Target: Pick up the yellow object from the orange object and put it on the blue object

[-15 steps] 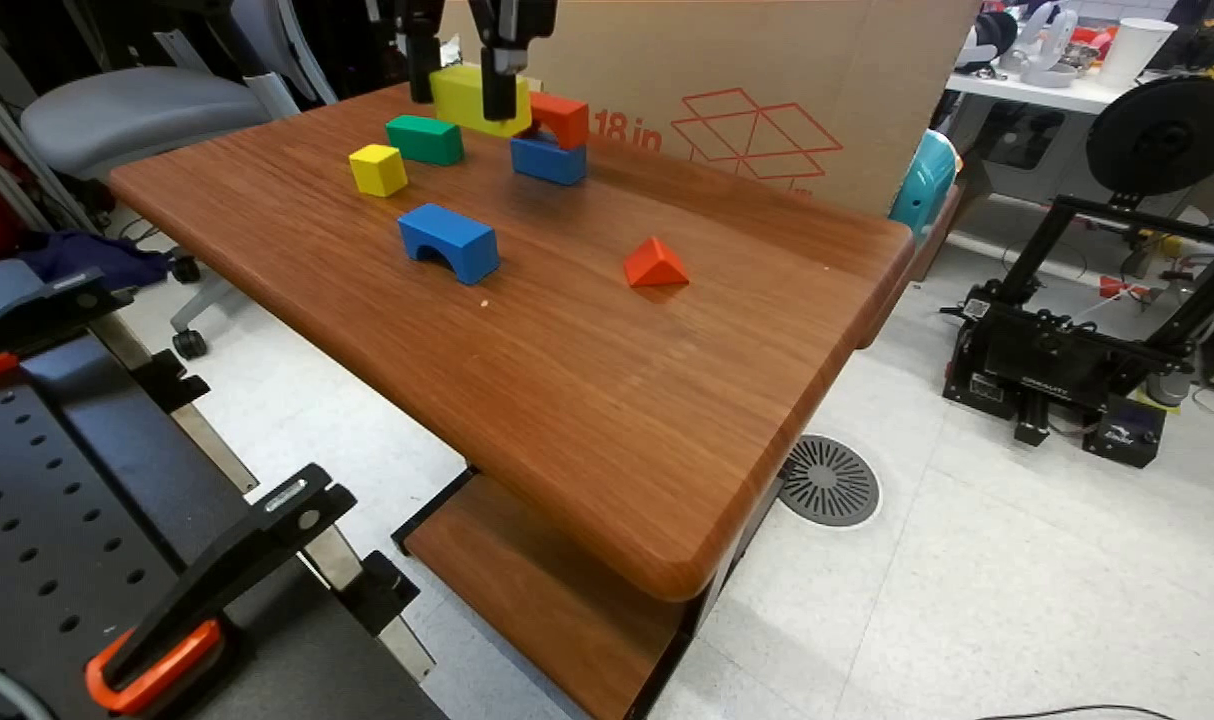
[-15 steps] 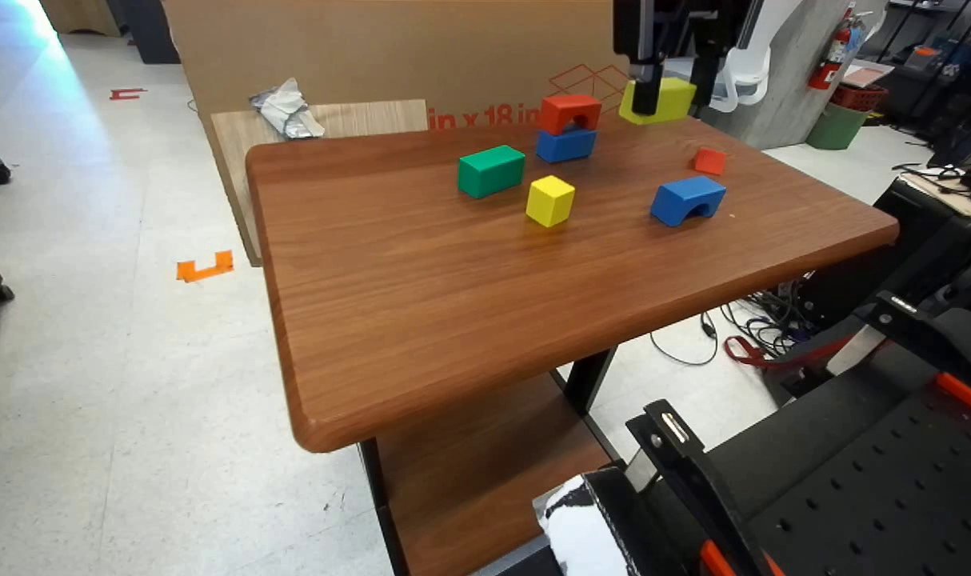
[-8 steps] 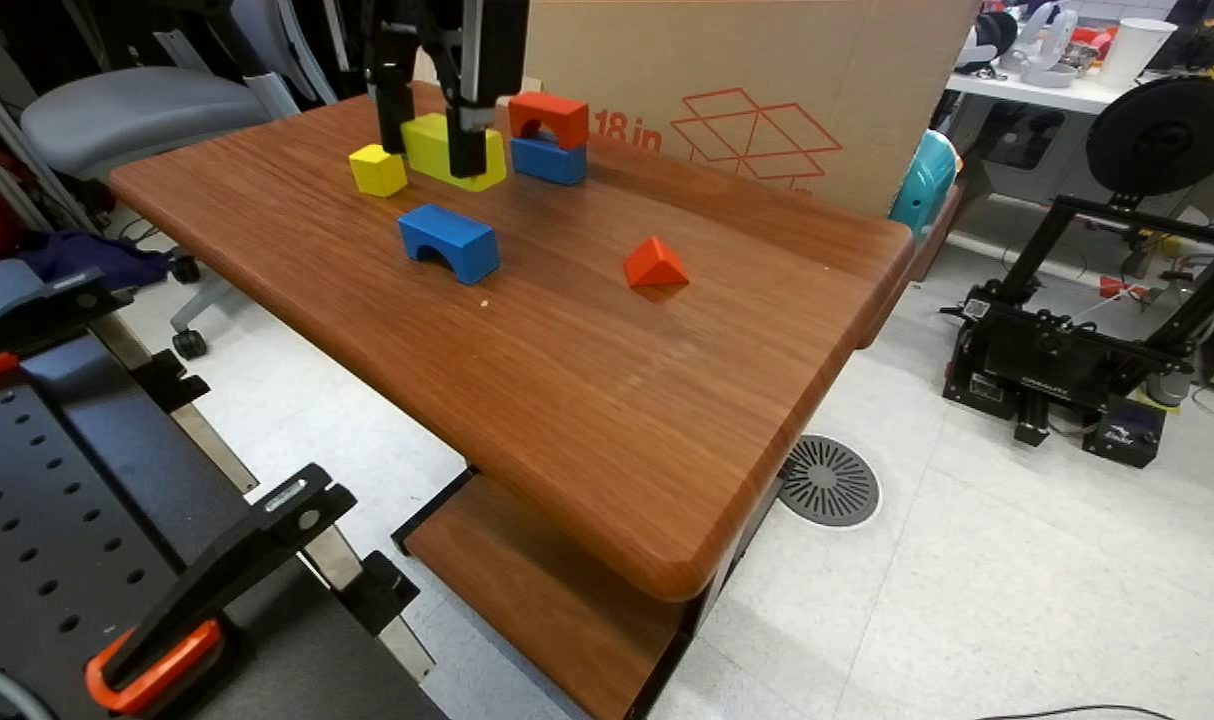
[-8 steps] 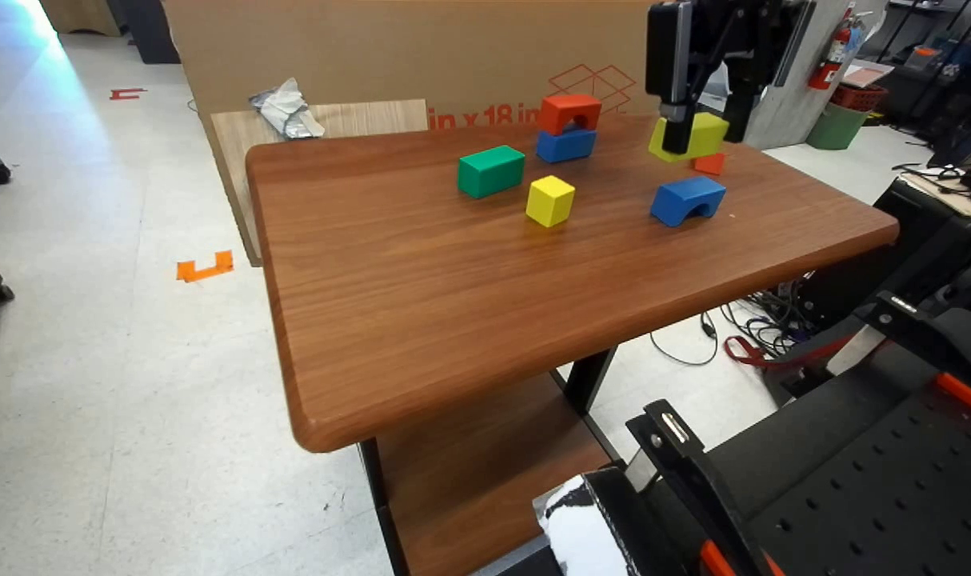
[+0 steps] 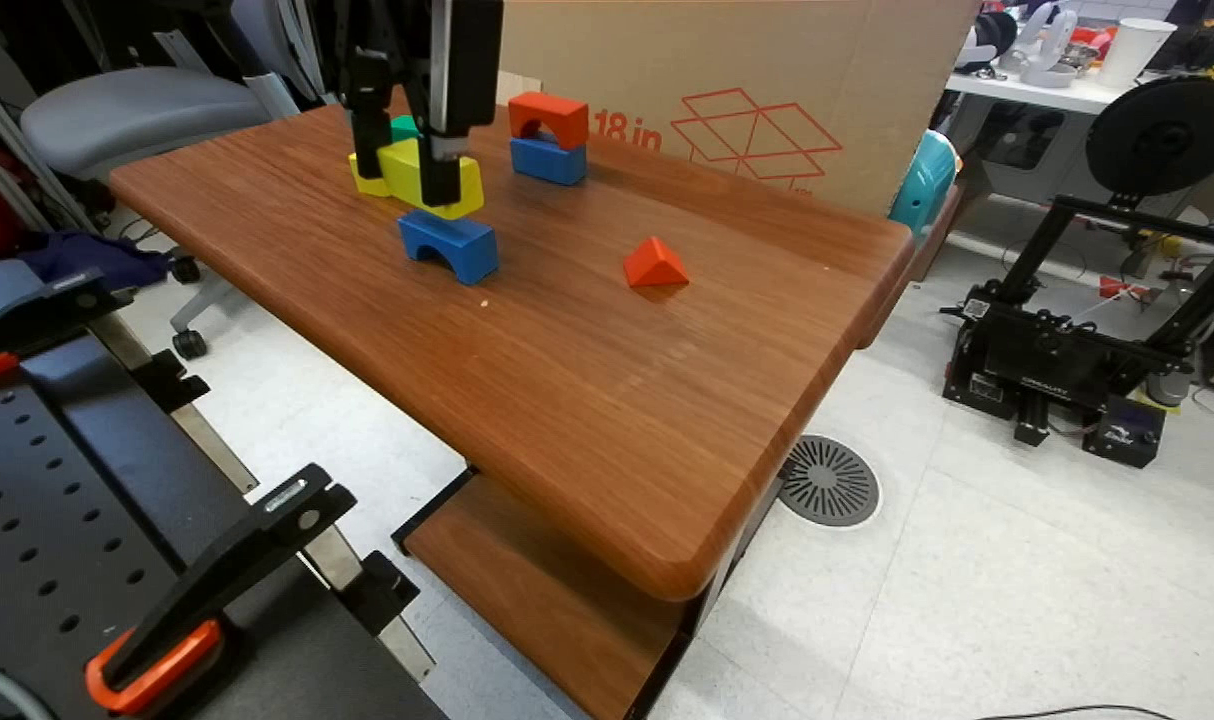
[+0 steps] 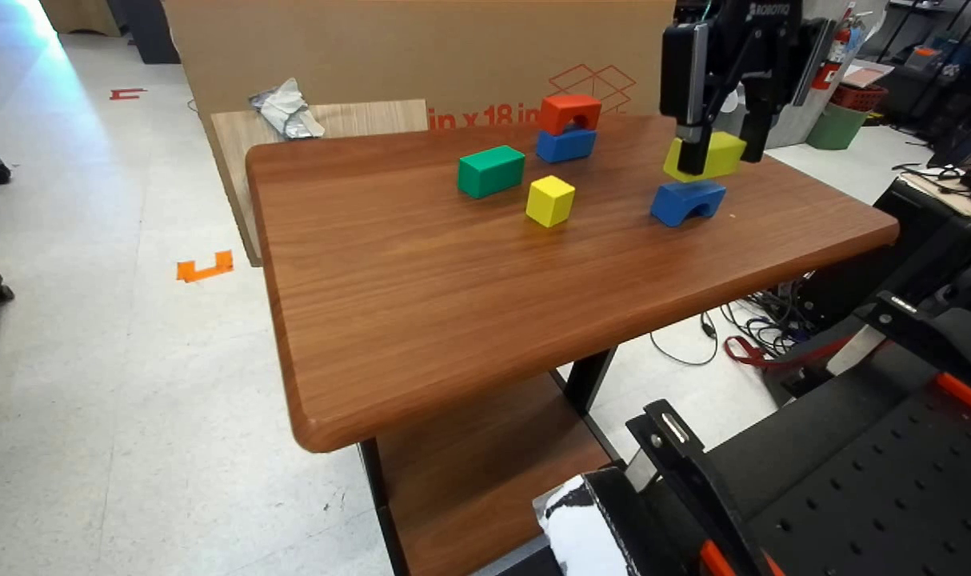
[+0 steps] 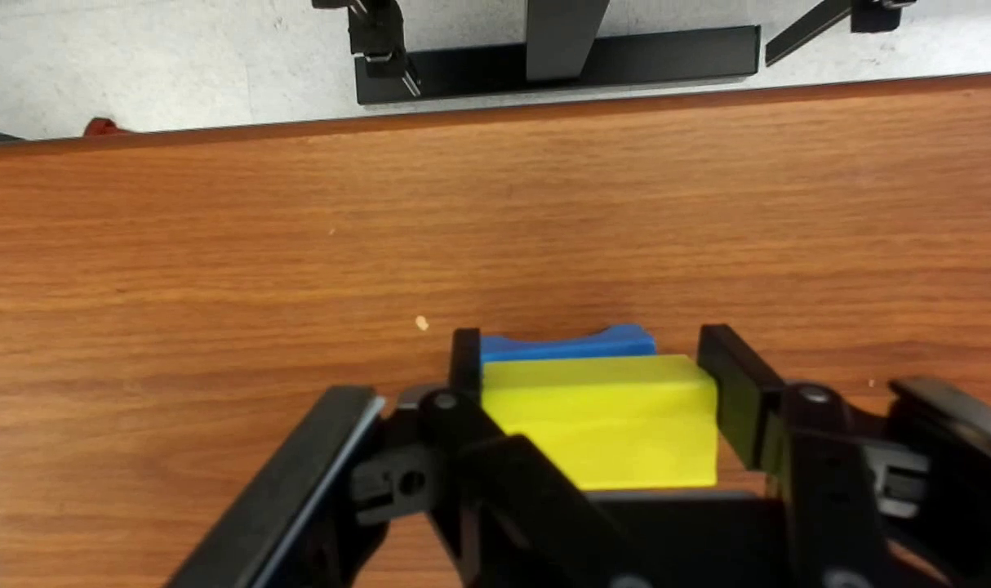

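Note:
The yellow block (image 5: 403,172) is held level between the fingers of my gripper (image 6: 724,154); it also shows in the wrist view (image 7: 618,425). My gripper is shut on its two ends. The block is directly over the blue arch block (image 5: 452,242), which also shows in an exterior view (image 6: 688,200). In the wrist view only the far edge of the blue arch (image 7: 573,347) shows past the yellow block. I cannot tell whether the two touch. The orange-red arch block (image 6: 569,114) sits on a plain blue block (image 6: 566,146), apart from my gripper.
A green block (image 6: 491,171) and a small yellow block (image 6: 549,201) stand on the wooden table (image 6: 421,280). A red-orange wedge (image 5: 655,263) lies on the table, hidden in an exterior view. A large cardboard box (image 5: 747,100) stands behind the table.
My gripper carried the yellow block from near the orange-red arch, down and across, to over the blue arch. It stayed shut on the block. The other blocks have not moved.

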